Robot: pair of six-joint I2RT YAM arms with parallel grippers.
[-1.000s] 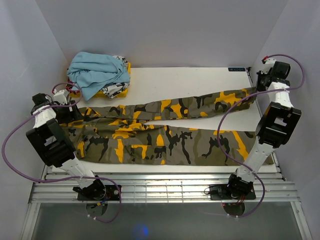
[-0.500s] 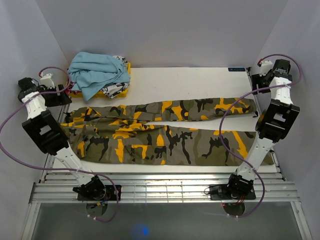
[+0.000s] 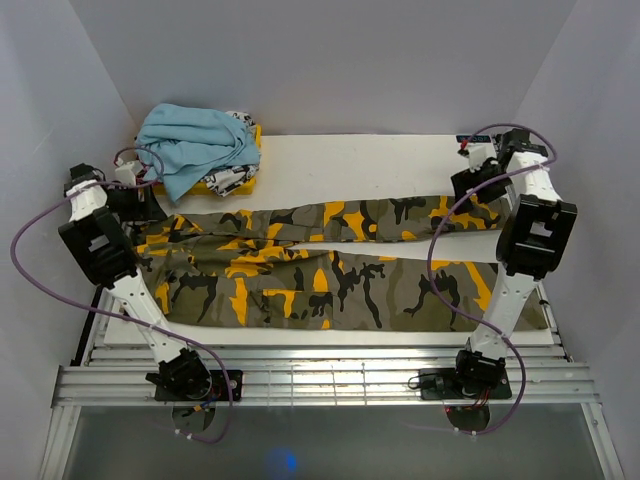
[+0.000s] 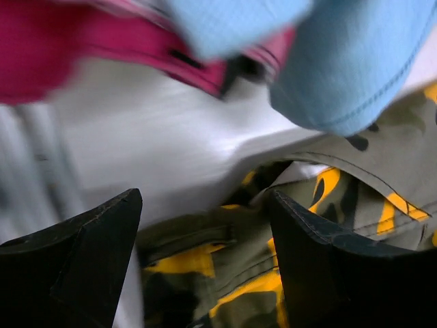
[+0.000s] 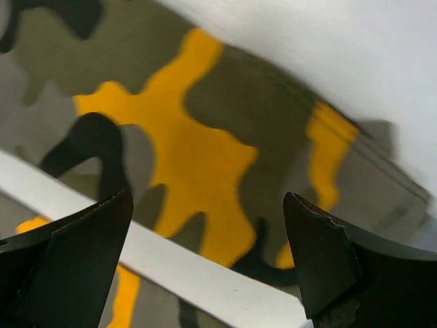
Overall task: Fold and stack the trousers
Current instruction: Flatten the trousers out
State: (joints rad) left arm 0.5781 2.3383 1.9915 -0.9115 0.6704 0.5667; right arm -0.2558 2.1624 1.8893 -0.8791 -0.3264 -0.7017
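Across the middle of the tabletop (image 3: 370, 160) the camo trousers (image 3: 320, 265) are laid out lengthwise, waist at the left edge and both legs running toward the right edge. The nearer leg is wide and ends near the near right corner. The farther leg looks narrower and stops by the right edge. A thin sliver of bare white shows between the two legs.

Over at the left edge, the left gripper (image 3: 148, 203) sits right above the waist end. From its own camera the gripper (image 4: 203, 205) has its fingers (image 4: 89, 260) spread wide with nothing between them, and you can see a rumpled bit of waistband below the gap. The hem of a light blue garment (image 4: 348, 61) hangs into the top of that shot, with something pink (image 4: 82, 41) beside it, too blurry for me to say what.

The right gripper (image 3: 468, 188) is over the end of the farther leg, close to the right edge. Its camera shows the gripper (image 5: 208, 201) with fingers (image 5: 328, 260) also wide apart and holding nothing, and the hemmed end of the leg plus white tabletop underneath. The tips don't touch the cloth.

Up in the far left corner, the blue garment (image 3: 195, 145) is heaped on a black and white printed one (image 3: 235, 178) in a yellow bin, just beside the waist of the trousers.
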